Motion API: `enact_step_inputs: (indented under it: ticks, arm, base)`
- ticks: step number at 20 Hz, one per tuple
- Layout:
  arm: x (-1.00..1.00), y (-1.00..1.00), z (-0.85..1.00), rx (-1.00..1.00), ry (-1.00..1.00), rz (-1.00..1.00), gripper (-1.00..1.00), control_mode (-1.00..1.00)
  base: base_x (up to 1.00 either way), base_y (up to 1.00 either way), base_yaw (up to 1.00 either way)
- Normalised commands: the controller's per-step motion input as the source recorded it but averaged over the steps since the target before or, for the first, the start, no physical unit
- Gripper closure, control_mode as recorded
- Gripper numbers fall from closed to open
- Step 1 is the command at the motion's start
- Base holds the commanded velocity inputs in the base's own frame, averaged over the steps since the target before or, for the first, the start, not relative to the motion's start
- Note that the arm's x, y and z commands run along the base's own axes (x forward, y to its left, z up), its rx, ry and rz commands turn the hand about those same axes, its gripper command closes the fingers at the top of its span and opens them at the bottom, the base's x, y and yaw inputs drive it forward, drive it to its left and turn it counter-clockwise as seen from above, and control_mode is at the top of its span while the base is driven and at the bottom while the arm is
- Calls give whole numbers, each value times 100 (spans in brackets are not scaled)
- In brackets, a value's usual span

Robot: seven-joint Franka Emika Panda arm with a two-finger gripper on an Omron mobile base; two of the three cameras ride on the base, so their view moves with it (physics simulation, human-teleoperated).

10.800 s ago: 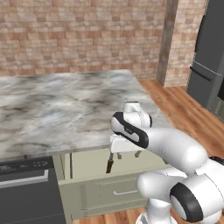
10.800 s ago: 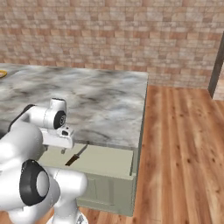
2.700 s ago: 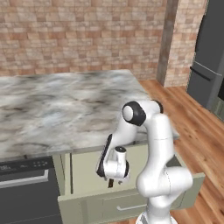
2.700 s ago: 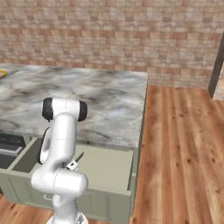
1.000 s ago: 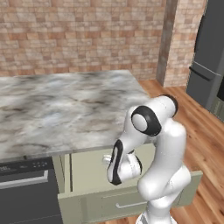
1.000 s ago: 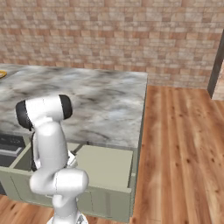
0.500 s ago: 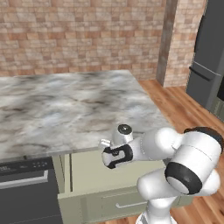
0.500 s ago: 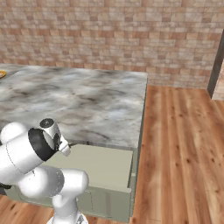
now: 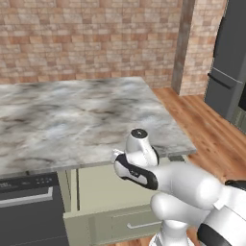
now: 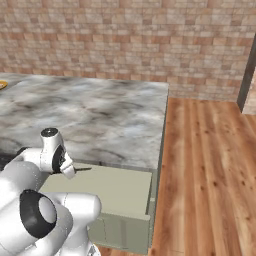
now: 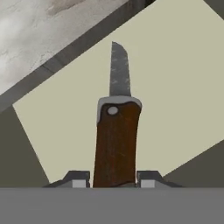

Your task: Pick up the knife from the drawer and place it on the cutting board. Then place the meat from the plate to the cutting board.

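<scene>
My gripper [image 11: 113,179] is shut on the knife [image 11: 116,140], pinching its dark brown handle while the thin blade points away from the hand. In the right base view the gripper [image 10: 67,168] hovers over the open drawer [image 10: 117,192] near the counter's edge, and the knife [image 10: 82,169] juts out to the right. The pale sage-green drawer [image 9: 103,187] stands pulled out under the marble counter [image 9: 72,120]. A sliver of the plate's yellow-orange rim [image 10: 2,84] shows at the far left edge. The cutting board and the meat are out of view.
A black oven front [image 9: 29,211] sits left of the drawer. The marble counter [image 10: 95,115] stretches behind the hand. Wooden floor [image 10: 210,165] lies to the right, and a dark fridge [image 9: 230,67] stands at the far right.
The arm has swung and raised the hand out of the drawer with the knife in it, up to about the counter's edge. The drawer stays open.
</scene>
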Motion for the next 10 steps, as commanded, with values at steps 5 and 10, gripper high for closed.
enact_step_inputs:
  ticks: [5,10]
  arm:
    - [-60,0,47,2,7,-3,100,-100]
    - [-64,0,74,2,2,-3,100,-100]
  base:
    - [0,0,0]
    - [0,0,0]
